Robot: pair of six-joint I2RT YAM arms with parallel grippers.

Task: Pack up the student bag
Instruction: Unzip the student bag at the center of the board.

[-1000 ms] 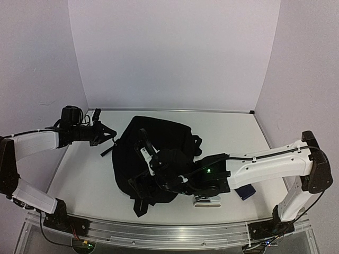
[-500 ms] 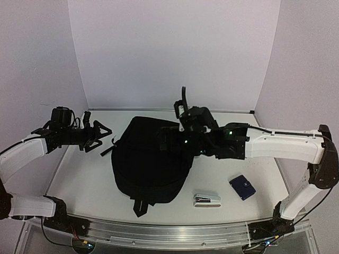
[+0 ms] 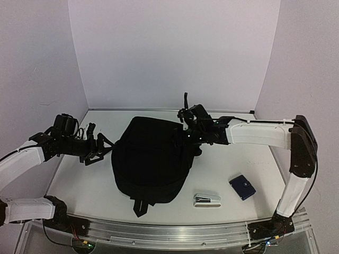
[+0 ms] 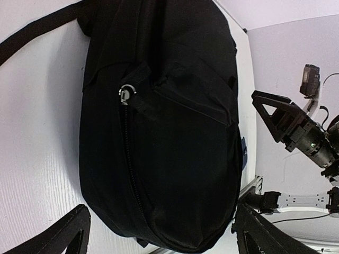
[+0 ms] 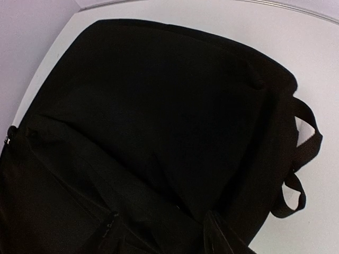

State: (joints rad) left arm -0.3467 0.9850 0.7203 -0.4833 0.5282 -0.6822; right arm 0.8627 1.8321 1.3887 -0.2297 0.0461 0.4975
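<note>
Two grippers are by the bag (image 3: 151,164). The left gripper (image 3: 104,150) has its fingers wide apart, just beside the bag's left side. The right gripper (image 3: 186,136) is at the bag's far right edge, but its grip cannot be told. The bag lies mid-table (image 3: 74,182).

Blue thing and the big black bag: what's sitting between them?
A small silver stapler-like thing lies between the student bag and the blue thing, slightly nearer the front edge. The top view shows it.
</note>
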